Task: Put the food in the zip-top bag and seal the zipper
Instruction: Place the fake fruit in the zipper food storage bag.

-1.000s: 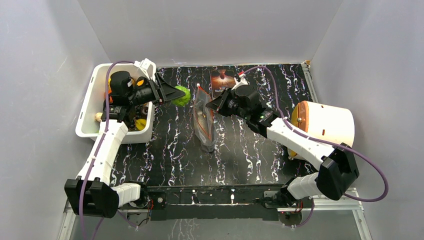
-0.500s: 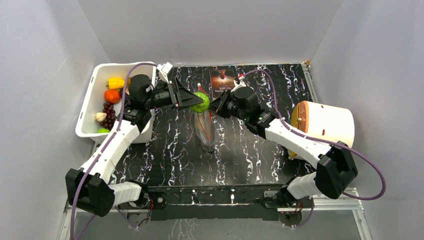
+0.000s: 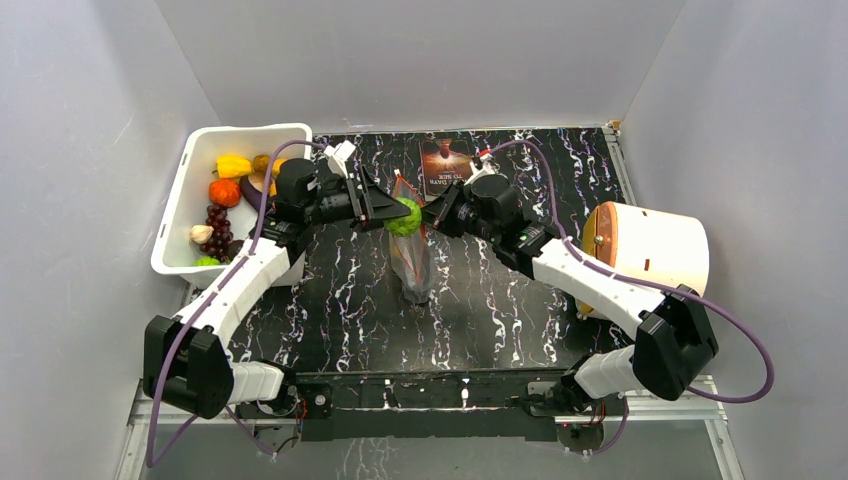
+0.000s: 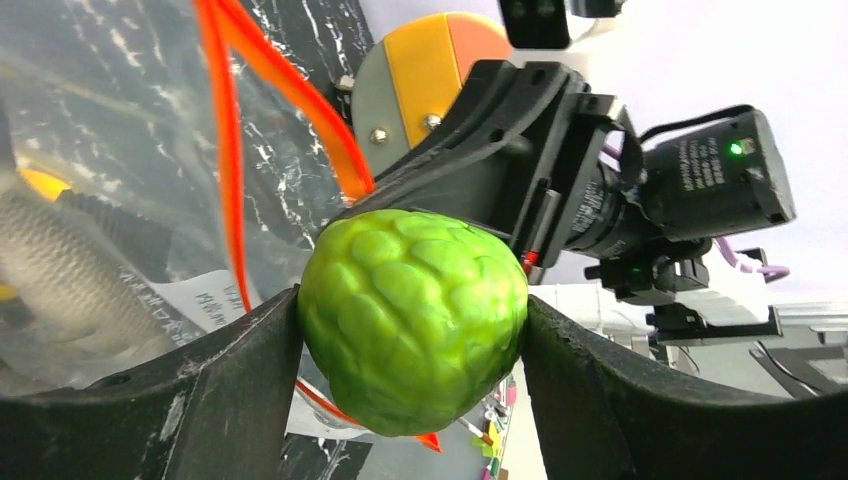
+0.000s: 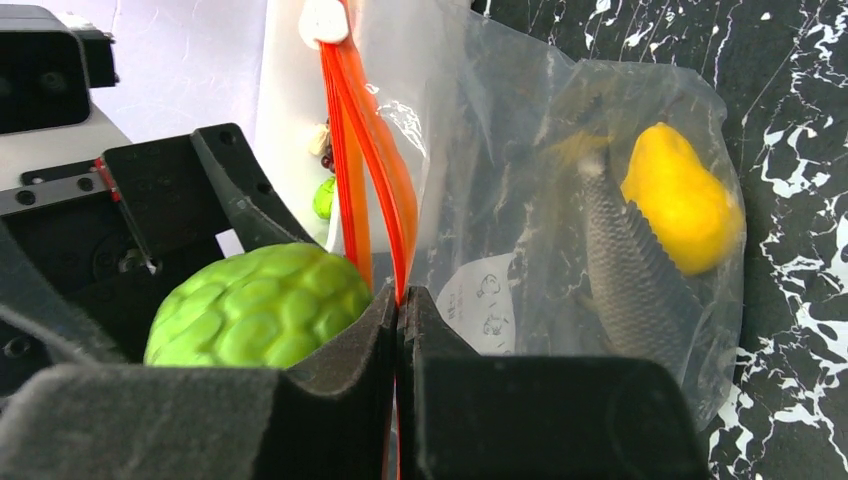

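**A:** Where is the zip-top bag (image 3: 411, 258)?

**B:** It stands upright near the middle of the black marbled table (image 3: 500, 300), between the two arms. A grey toy fish (image 5: 625, 285) and a yellow fruit (image 5: 682, 200) lie inside it.

**A:** What holds it up?

**B:** The right gripper (image 5: 398, 335). Its jaws are pressed fully together on the zipper (image 5: 378, 170), the red-orange strip along the bag's mouth.

**A:** And the left gripper (image 3: 398, 212)?

**B:** Its jaws are spread fairly wide and clamp a bumpy green fruit (image 4: 412, 315) on both sides. The fruit hangs at the bag's mouth, just beside the zipper and close to the right gripper's fingers.

**A:** Anything else?

**B:** A white tub (image 3: 252, 130) of more toy food sits at the far left.
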